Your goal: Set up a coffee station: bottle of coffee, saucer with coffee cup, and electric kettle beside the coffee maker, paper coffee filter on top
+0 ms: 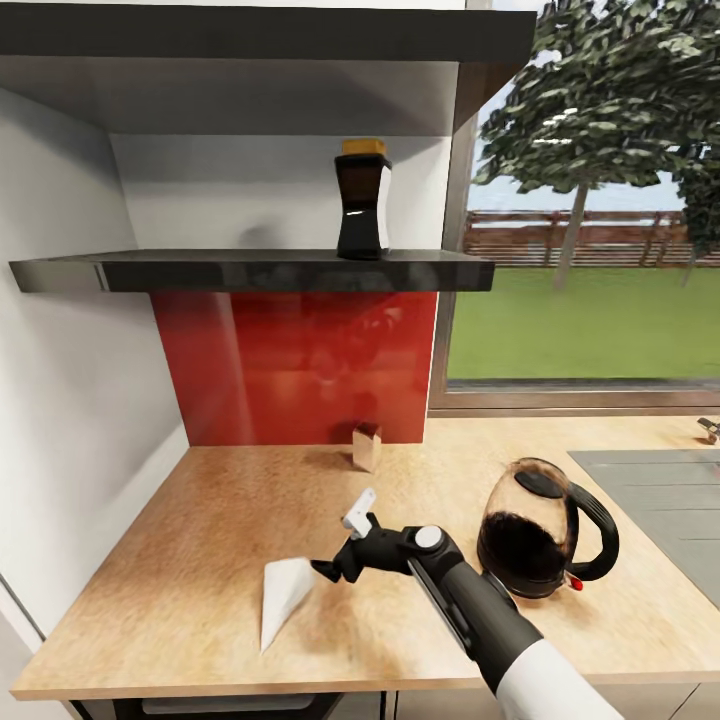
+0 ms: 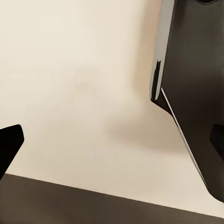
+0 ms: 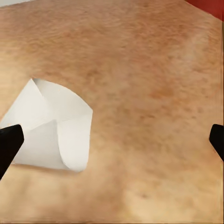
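Since the right tool (image 1: 340,545), empty with jaws spread wide, sits just beside the paper coffee filter (image 1: 282,597) lying flat on the speckled wood-look table (image 1: 180,560), I judge it should centre over the cone's open mouth before pinching gently. The left wrist view shows the left tool (image 2: 112,140) wide open and empty before a pale wall. The right wrist view shows thin, creased white paper (image 3: 53,133), likely to crumple.

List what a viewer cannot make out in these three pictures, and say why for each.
- Right end effector: head view, one finger ends at the paper coffee filter; contact unclear.
- Left end effector: left wrist view, only dark fingertip corners; surroundings unidentifiable.
- Electric kettle: head view, base partly hidden by the right arm.
- Small brown object by the red backsplash: too small to identify.
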Available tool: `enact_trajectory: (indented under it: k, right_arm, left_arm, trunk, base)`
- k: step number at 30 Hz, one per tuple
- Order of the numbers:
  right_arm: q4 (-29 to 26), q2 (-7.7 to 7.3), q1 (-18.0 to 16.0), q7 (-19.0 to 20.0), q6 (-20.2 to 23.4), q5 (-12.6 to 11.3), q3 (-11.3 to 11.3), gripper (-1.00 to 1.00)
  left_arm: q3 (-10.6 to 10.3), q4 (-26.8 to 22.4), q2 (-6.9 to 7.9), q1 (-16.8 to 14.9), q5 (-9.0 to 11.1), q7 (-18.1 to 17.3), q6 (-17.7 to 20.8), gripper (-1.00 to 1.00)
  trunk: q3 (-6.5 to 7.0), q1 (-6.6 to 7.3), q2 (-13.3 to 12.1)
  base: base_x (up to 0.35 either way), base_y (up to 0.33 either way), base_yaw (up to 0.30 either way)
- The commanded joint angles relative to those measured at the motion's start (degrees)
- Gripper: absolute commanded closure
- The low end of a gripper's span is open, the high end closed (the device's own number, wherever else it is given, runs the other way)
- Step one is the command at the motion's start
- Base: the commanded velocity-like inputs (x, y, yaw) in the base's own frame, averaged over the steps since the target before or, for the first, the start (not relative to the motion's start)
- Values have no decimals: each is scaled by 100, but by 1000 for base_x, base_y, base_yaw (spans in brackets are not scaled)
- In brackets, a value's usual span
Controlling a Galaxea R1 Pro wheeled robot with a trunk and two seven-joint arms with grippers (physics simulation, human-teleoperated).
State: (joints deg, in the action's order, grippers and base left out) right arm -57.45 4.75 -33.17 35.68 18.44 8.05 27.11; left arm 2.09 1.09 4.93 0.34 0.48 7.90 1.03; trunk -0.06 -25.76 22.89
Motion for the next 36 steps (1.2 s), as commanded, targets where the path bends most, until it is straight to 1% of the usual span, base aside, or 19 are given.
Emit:
enact_trajectory:
  k: [1, 2, 4, 11, 15, 19, 21, 26, 36]
  right_arm:
    - [-17, 1, -1, 33, 19, 103, -7, -100]
    - [-38, 1, -6, 44, 19, 194, -9, -100]
    - [-97, 0, -19, 81, 19, 296, -11, -100]
    - [-214, 0, -31, 242, 19, 458, -13, -100]
    - [-203, 0, -34, 515, 19, 641, -7, -100]
    - [-195, 0, -35, 878, 15, 894, -5, -100]
    - [-196, 0, -35, 939, 13, 957, -4, -100]
    - [-191, 0, -36, 992, 12, 1019, -4, -100]
    - [-149, 8, -33, 1009, 10, 1032, 18, -100]
  left_arm:
    - [19, -3, 0, 1, 4, 10, 11, -100]
    - [19, -3, -1, 1, 4, 10, 11, -100]
    - [19, -3, -1, 1, 4, 10, 11, -100]
    - [19, -3, -1, 3, 4, 10, 11, -100]
    - [19, -3, -1, 7, 4, 10, 11, -100]
    - [19, -3, -1, 5, 4, 10, 11, -100]
    - [19, -3, -1, 4, 4, 10, 11, -100]
    - [19, -3, -1, 9, 4, 3, 12, -100]
    - [19, -3, -6, 4, 4, 1, 11, -100]
  trunk:
    - [-1, -2, 3]
    - [-1, -2, 3]
    - [-1, -2, 3]
    - [-1, -2, 3]
    - [-1, -2, 3]
    - [-1, -2, 3]
    - [-1, -2, 3]
    - [-1, -2, 3]
    - [-1, -2, 3]
  base:
    - [0, 0, 0]
    - [0, 0, 0]
    - [0, 0, 0]
    - [0, 0, 0]
    - [0, 0, 0]
    - [0, 0, 0]
    - [0, 0, 0]
    - [0, 0, 0]
    - [0, 0, 0]
